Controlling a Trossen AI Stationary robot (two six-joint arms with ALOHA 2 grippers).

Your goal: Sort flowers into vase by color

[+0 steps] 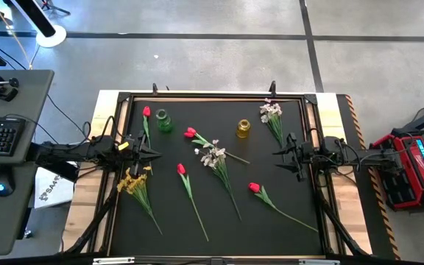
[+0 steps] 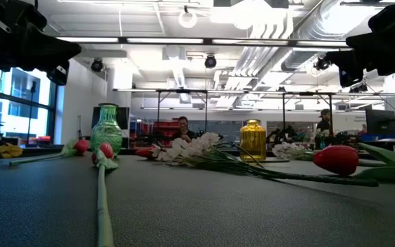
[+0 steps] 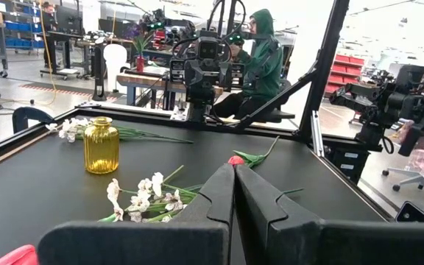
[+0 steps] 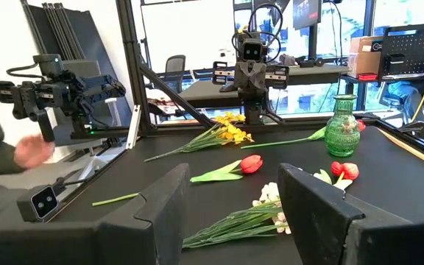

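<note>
Seven loose flowers lie flat on the black table (image 1: 124, 243). A red tulip (image 1: 146, 112) lies beside the green vase (image 1: 165, 121). Another red tulip (image 1: 190, 133) and a white spray (image 1: 213, 156) are in the middle. A second white spray (image 1: 271, 112) lies right of the yellow vase (image 1: 243, 129). Two more red tulips (image 1: 181, 169) (image 1: 254, 188) lie nearer, and the yellow spray (image 1: 135, 180) lies near the left side. My left gripper (image 1: 149, 154) (image 3: 234, 184) hovers shut above the yellow spray's blossoms. My right gripper (image 1: 280, 156) (image 4: 234, 206) hovers open on the right.
Both vases stand upright toward the far edge, the green vase (image 2: 106, 130) left and the yellow vase (image 2: 252, 139) right. A black frame (image 1: 197, 96) rims the table. A person in a green hoodie (image 3: 263, 59) sits beyond it; a hand (image 4: 32, 151) shows at the side.
</note>
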